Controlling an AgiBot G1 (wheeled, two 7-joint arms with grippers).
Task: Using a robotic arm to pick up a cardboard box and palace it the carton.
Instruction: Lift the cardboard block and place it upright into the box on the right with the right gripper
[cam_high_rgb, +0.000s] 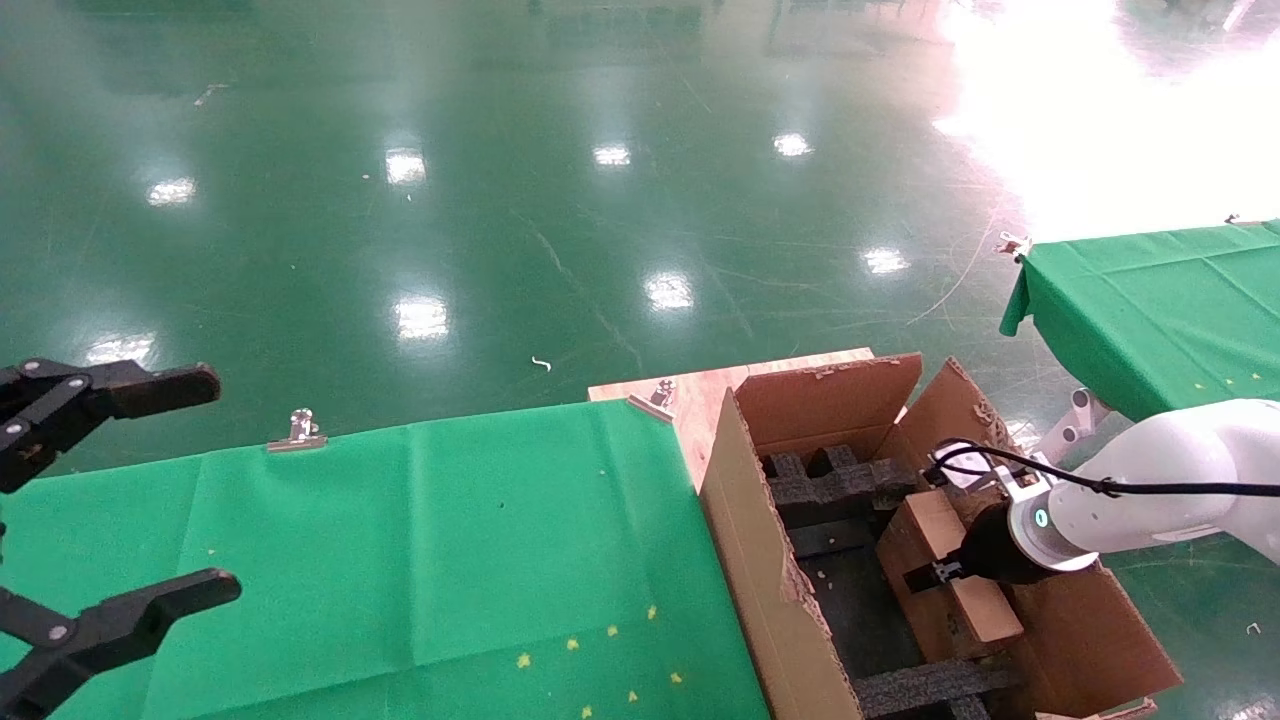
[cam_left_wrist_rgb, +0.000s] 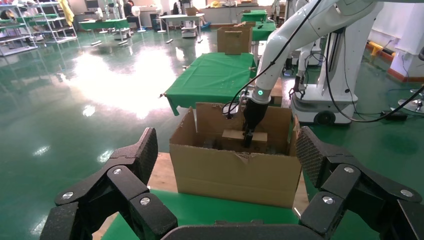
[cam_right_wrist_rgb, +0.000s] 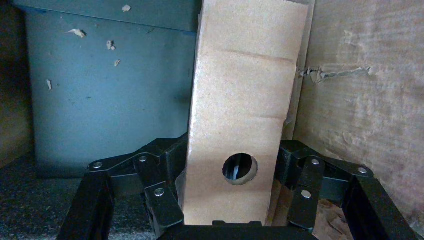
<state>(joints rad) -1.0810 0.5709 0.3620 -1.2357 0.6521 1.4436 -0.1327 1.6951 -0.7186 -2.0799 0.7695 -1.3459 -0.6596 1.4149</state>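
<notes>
Right arm: white glossy robotic arm (cam_high_rgb: 1180, 490) reaches down into the large brown corrugated carton (cam_high_rgb: 770, 590).
Right gripper (cam_right_wrist_rgb: 235, 200): clamped on the small flat brown cardboard box (cam_right_wrist_rgb: 245, 115), inside the carton.
Left gripper (cam_left_wrist_rgb: 225, 190): black, spread wide, parked above the green cloth table (cam_high_rgb: 400, 540).

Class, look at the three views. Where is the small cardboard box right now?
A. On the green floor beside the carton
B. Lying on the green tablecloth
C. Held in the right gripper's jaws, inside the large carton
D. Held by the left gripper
C: the right gripper has its jaws shut on the cardboard box, down inside the carton against its wall.
</notes>
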